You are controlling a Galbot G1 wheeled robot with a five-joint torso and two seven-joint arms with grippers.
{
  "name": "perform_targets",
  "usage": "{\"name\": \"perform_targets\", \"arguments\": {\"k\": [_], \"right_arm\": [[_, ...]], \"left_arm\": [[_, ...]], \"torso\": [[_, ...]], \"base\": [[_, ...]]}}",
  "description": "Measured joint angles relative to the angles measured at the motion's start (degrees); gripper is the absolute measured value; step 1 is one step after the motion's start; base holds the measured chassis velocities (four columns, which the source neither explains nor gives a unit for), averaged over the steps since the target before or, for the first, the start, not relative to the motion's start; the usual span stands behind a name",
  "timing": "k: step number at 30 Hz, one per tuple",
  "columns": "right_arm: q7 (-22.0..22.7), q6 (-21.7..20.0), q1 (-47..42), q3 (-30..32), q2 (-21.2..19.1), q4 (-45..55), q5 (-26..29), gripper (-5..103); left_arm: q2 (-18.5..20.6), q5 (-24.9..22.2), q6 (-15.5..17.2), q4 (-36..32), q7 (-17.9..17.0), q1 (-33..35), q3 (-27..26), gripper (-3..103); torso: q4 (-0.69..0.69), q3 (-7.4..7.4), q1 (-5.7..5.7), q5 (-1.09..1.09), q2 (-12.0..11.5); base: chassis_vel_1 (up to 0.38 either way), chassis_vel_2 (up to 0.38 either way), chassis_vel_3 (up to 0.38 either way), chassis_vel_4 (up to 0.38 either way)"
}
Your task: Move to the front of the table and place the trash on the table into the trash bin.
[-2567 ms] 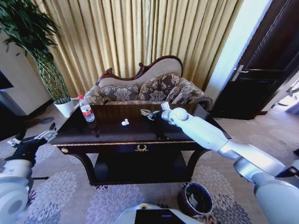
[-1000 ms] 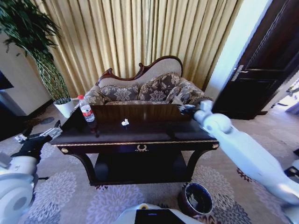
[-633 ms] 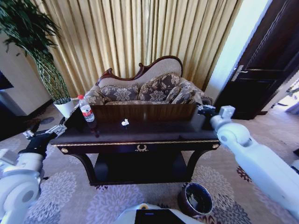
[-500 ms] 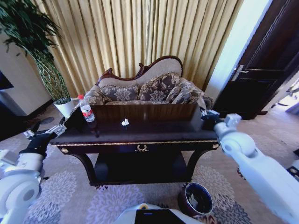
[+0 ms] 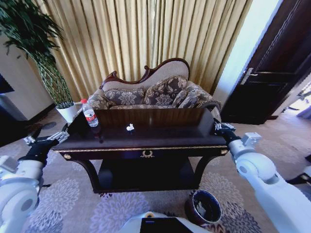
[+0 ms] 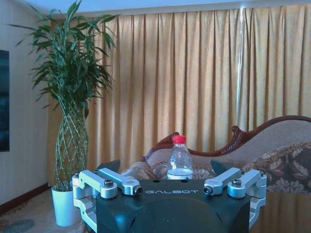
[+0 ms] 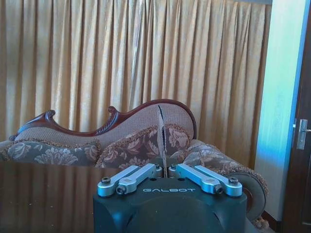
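The dark glossy table [image 5: 170, 133] stands in front of me. On its left part stands the clear bottle [image 5: 90, 115] with a red cap, and a small white paper scrap [image 5: 129, 127] lies near the middle. My right gripper [image 5: 219, 127] hovers just off the table's right end, shut on a thin pale paper scrap [image 7: 162, 133] that sticks up between its fingers. My left gripper [image 5: 48, 140] hangs open off the table's left end, facing the bottle [image 6: 180, 158] at a distance. The dark round trash bin [image 5: 204, 208] stands on the carpet at the table's front right.
A patterned sofa [image 5: 155, 94] stands behind the table before gold curtains. A tall plant in a white pot [image 5: 67, 110] is at the back left and a dark door [image 5: 272, 77] at the right. The patterned carpet lies open before the table.
My right arm drew back from the table's middle to beyond its right end, and the scrap that lay there is gone from the top. The left gripper shifted only slightly.
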Motion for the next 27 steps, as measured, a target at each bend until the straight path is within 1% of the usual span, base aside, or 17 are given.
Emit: {"name": "perform_targets", "arguments": {"k": [7,13,21,27], "right_arm": [[-0.5,-0.6,-1.0,-0.1,-1.0,0.8,0.1,1],[-2.0,-0.6,-0.7,-1.3,-1.4,1.0,0.3,1],[-2.5,-0.6,-0.4,-1.4,-1.7,0.5,1.2,1],[-2.5,-0.6,-0.2,-1.5,-1.7,-0.1,1.0,1]], "left_arm": [[-0.4,0.3,-0.2,-0.1,0.0,0.3,0.3,100],[-0.4,0.7,-1.8,0.0,0.8,0.6,0.5,100],[-0.3,0.8,-2.1,0.4,1.8,0.7,0.6,100],[-0.2,1.0,-2.1,0.7,1.9,0.4,1.3,100]], "torso": [[0.01,0.00,0.00,0.00,0.0],[0.01,0.01,0.00,0.01,0.0],[0.01,0.01,0.00,0.01,0.0],[0.01,0.00,0.01,0.00,0.0]], "base": [[0.000,0.000,0.000,0.000],[0.000,0.000,0.000,0.000],[0.021,-0.031,-0.021,0.025],[0.077,-0.078,-0.075,0.062]]}}
